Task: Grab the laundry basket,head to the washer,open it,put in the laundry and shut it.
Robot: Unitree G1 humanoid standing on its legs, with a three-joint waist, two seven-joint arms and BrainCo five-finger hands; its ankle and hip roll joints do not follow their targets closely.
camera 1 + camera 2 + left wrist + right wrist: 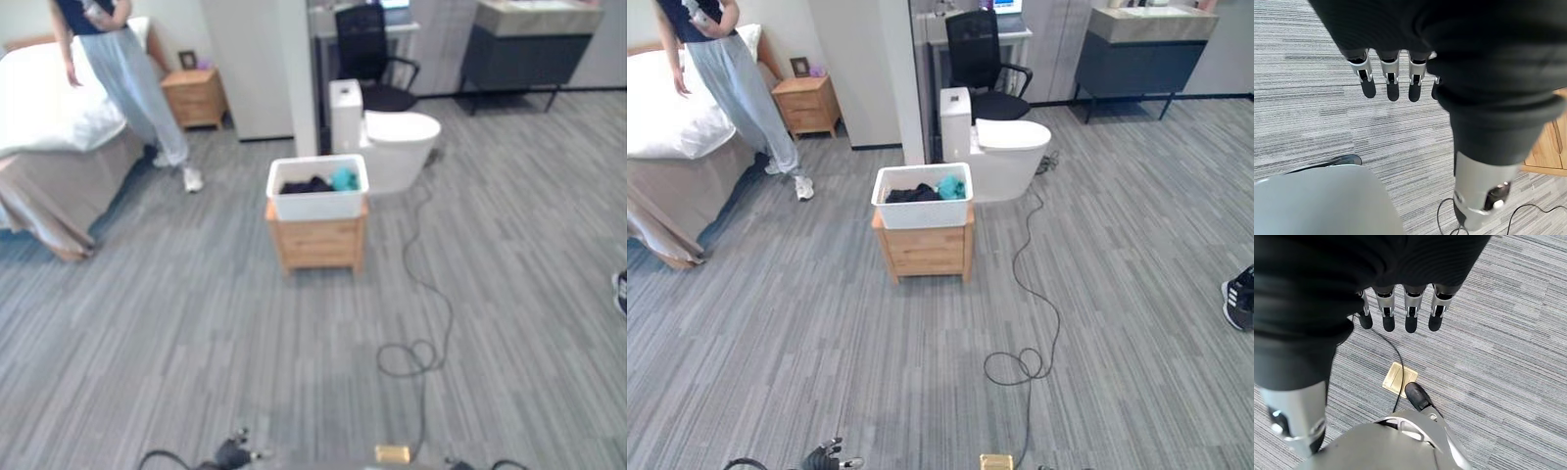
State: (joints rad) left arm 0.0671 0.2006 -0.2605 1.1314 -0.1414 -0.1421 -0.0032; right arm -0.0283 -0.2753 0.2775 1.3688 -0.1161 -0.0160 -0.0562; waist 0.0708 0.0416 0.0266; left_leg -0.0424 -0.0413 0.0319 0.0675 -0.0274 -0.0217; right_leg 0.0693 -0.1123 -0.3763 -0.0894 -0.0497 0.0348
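A white laundry basket (317,201) stands on a small wooden stand (318,242) in the middle of the room, some way ahead of me. Dark clothes (307,185) and a teal piece (344,178) lie inside it. My left hand (1392,81) hangs low at my side above the grey floor, fingers straight and holding nothing. My right hand (1410,313) hangs the same way on the other side, fingers straight and empty. Both hands are far from the basket.
A white toilet (397,142) stands right behind the basket, with an office chair (367,54) and a dark cabinet (529,49) further back. A person (127,78) stands by the bed (49,117) at the left. A brass floor plate (1399,379) lies near me. A person's shoe (1239,299) is at the right.
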